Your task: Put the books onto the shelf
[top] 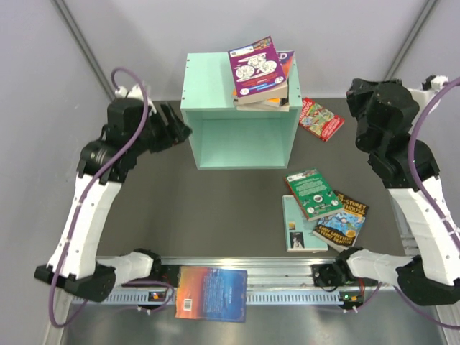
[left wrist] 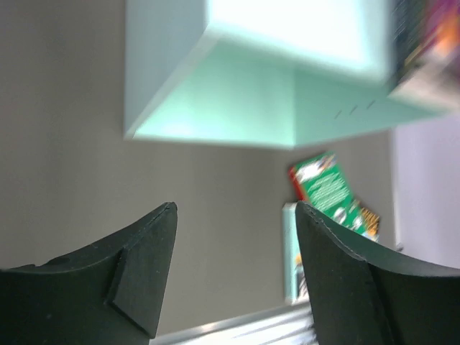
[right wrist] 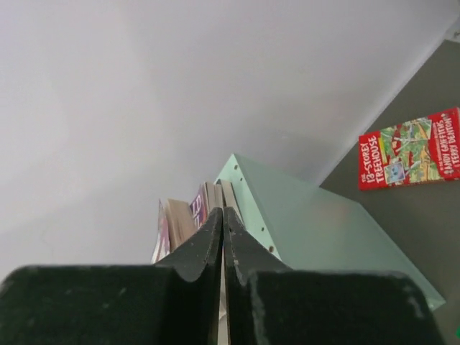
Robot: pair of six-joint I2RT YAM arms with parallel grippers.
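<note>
Nearest, a blue-and-orange book [top: 212,293] lies flat across the metal rail between the two arm bases. Further in, on the right of the dark table [top: 237,208], three books overlap: a green book [top: 312,192] on top, a pale book [top: 296,233] under it, and a dark orange-and-blue book [top: 343,219] beside them.

Mid-table stands the shelf [top: 208,79], its open front towards the arms. The left claw [left wrist: 233,215] hangs just beside the shelf's left wall, its fingers well apart and holding nothing. A red book [top: 320,118] lies flat on the table right of the shelf.

On the shelf's top sits a stack with a purple book [top: 255,68] uppermost and askew. The right claw [right wrist: 223,223] hangs to the right of the shelf with its fingers pressed together on nothing.
</note>
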